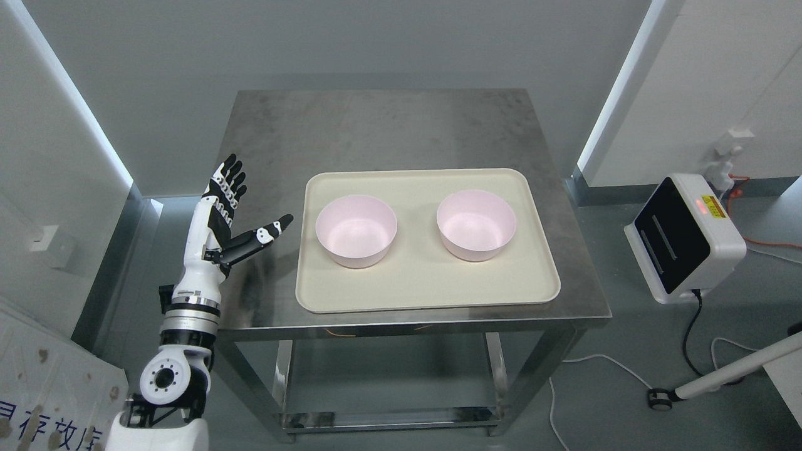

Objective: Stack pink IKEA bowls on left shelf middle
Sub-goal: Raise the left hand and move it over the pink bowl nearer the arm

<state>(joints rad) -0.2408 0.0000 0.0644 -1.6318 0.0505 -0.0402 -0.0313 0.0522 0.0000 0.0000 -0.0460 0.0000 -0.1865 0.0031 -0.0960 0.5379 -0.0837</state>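
Observation:
Two pink bowls stand upright and apart on a beige tray (426,294): the left bowl (356,230) and the right bowl (476,225). My left hand (241,213) is raised at the table's left edge, fingers spread and thumb pointing toward the left bowl, holding nothing. A gap separates it from the tray. The right arm is not visible.
The tray rests on a steel table (376,125) with a lower shelf (382,416). A white and black device (686,238) with cables sits on the floor to the right. White panels stand at the left.

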